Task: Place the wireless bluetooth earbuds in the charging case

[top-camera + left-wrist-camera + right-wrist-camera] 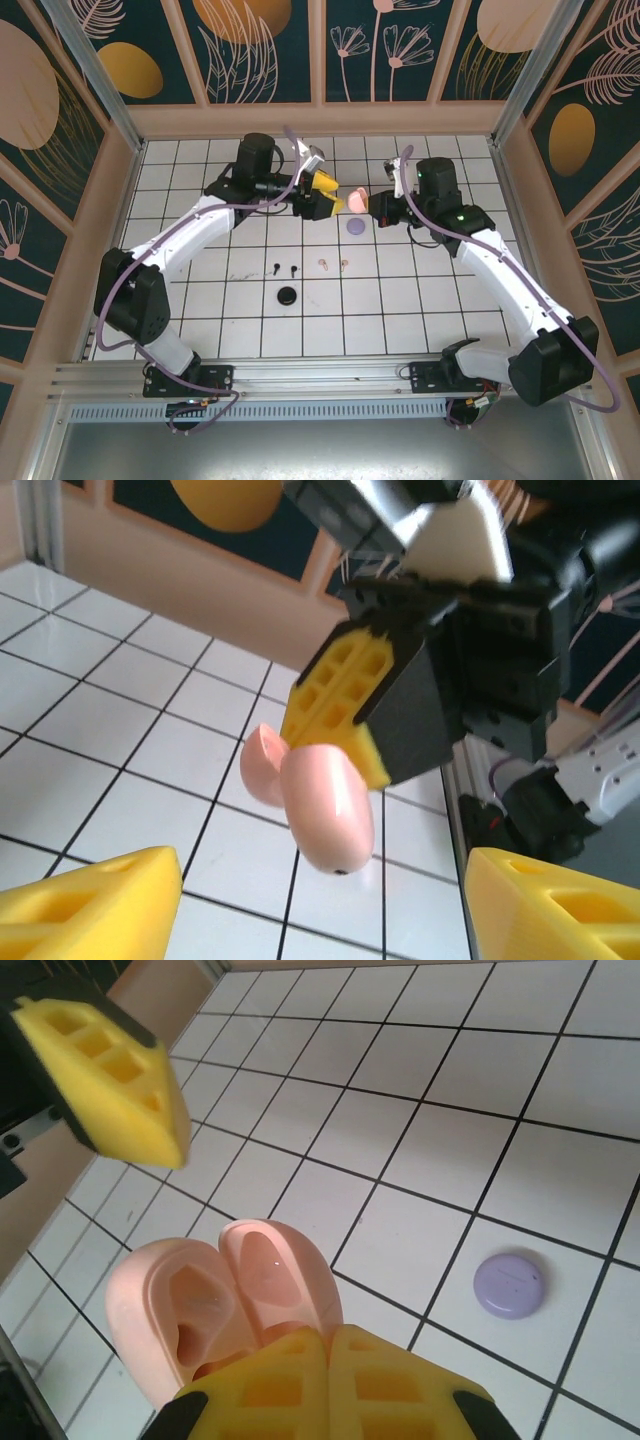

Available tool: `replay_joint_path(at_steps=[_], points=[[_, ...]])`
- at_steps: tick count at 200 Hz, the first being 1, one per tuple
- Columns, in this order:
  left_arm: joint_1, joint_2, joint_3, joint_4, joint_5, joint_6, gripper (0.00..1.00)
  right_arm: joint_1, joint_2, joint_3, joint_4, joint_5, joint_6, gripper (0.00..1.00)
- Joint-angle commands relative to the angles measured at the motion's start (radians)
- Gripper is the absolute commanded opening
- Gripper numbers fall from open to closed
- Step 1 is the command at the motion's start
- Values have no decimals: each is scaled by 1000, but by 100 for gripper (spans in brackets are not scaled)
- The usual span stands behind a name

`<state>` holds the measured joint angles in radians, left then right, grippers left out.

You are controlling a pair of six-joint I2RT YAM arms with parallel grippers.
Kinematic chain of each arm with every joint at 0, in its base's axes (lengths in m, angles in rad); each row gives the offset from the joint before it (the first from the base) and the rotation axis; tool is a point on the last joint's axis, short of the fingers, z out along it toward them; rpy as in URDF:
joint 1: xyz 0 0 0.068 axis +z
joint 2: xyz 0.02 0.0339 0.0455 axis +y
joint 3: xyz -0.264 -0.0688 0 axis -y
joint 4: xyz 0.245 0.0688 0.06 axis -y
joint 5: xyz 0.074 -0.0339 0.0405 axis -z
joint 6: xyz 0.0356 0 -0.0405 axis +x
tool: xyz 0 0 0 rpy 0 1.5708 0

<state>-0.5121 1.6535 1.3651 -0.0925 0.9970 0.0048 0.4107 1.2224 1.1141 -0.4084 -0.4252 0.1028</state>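
The right gripper (330, 1375) is clenched on the pink charging case (215, 1305), pinching one end so that the hinged lid stands open and the moulded hollows are exposed. As I judge it, this hold presents the hollows for loading. The case hangs clear above the white tiled table (400, 300), at the far middle of the workspace. Facing it, the left gripper (324, 194) hovers just beside the case with its yellow fingers spread and nothing between them. It is released, and looks free to go and fetch.

The earbuds lie on the tiles well apart from the case, nearer the arm bases: the pink earbuds (322, 264) side by side, the black earbuds (275, 266) just left of them. A lilac disc (508, 1285) rests on the tiles near the held case, and a black disc (288, 295) sits just nearer than the black pair.

No brand, label or lettering can be read anywhere, on case, discs or fingers alike
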Motion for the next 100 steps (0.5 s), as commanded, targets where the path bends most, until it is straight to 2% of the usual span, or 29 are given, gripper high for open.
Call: replay_joint_path(at_steps=[1,38,100], points=[[0,43,56,-294,54,199,73,30,10,78,-111,51,-96,0],[0,85,126,-439,104,299,72,84,55,132,-159,89,-123,0],[0,81,132,-514,104,363,72,171,132,185,-180,146,-134,0]])
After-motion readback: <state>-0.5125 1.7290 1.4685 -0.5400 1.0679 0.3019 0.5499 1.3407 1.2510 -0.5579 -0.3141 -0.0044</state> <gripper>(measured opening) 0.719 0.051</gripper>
